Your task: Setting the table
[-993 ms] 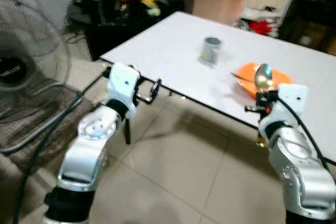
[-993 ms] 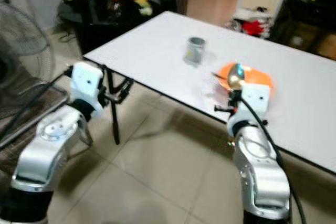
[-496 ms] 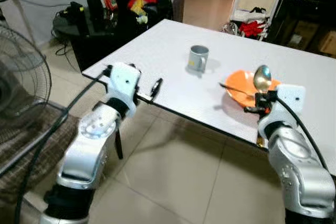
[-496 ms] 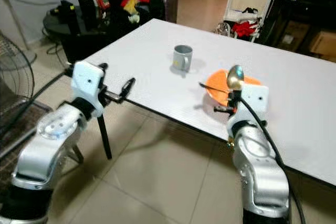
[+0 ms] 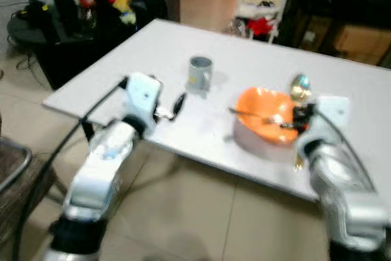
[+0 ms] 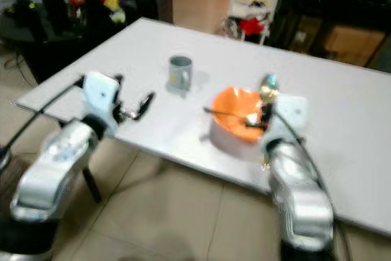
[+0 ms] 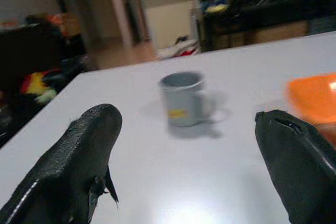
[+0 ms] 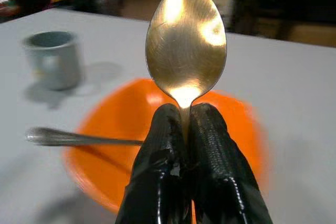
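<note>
A white table carries a grey mug and an orange bowl with a metal utensil lying across it. My right gripper is shut on the handle of a gold spoon, held upright just beyond the bowl's right rim. In the right wrist view the bowl and mug lie behind the spoon. My left gripper is open and empty, low over the table near its front edge. It points toward the mug.
Dark furniture with colourful clutter stands beyond the table's far left corner. Red items and boxes sit at the back. Tiled floor lies below the table's near edge, which runs across in front of both arms.
The whole view has shifted as I came closer to the table. Both grippers now reach over the tabletop. The spoon stays in the right gripper; the left stays open.
</note>
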Controlling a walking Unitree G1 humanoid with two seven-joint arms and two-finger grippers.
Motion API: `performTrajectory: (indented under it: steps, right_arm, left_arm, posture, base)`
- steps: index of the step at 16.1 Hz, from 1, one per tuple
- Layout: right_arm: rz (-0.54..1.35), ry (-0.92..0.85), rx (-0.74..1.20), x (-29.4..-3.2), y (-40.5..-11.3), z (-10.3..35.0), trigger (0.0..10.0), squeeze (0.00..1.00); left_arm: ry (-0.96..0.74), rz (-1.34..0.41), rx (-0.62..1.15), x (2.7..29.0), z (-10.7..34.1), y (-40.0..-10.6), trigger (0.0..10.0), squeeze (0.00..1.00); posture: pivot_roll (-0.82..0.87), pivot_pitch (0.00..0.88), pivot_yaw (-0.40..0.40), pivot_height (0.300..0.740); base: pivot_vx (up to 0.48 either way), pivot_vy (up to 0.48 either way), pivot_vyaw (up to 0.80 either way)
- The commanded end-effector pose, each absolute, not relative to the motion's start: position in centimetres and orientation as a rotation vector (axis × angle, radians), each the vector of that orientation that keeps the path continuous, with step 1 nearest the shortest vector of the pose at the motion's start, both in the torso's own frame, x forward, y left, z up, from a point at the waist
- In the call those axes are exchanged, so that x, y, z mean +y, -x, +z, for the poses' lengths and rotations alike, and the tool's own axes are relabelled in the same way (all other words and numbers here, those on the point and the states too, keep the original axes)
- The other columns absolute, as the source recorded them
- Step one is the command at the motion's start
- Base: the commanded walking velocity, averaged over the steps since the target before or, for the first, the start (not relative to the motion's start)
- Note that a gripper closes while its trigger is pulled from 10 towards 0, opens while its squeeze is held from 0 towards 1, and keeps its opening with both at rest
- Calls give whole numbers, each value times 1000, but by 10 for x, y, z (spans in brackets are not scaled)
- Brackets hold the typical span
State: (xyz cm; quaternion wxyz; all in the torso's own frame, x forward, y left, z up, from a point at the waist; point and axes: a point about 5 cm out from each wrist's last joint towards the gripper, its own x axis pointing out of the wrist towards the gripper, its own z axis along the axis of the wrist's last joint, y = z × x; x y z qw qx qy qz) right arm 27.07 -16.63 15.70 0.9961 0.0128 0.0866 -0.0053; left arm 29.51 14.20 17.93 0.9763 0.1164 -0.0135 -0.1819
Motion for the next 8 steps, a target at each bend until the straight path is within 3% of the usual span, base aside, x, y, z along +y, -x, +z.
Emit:
performTrajectory:
  steps: [1, 3, 8]
  right_arm:
    - [-27, -12, 173, -173, -271, 160, 10000, 0]
    - [-28, -1, 193, -172, -273, 159, 10000, 0]
    - [-32, -7, 300, -178, -286, 158, 10000, 0]
  left_arm:
    - [-231, -387, -49, 136, 184, -296, 10000, 0]
    - [-239, -403, -44, 134, 183, -295, 10000, 0]
    - [-252, -602, -29, 125, 183, -288, 10000, 0]
  posture:
    - [71, 0, -38, 740]
    - [71, 0, -39, 740]
    - [72, 0, -46, 740]
  base:
    - [341, 0, 0]
    - [298, 0, 0]
    - [0, 0, 0]
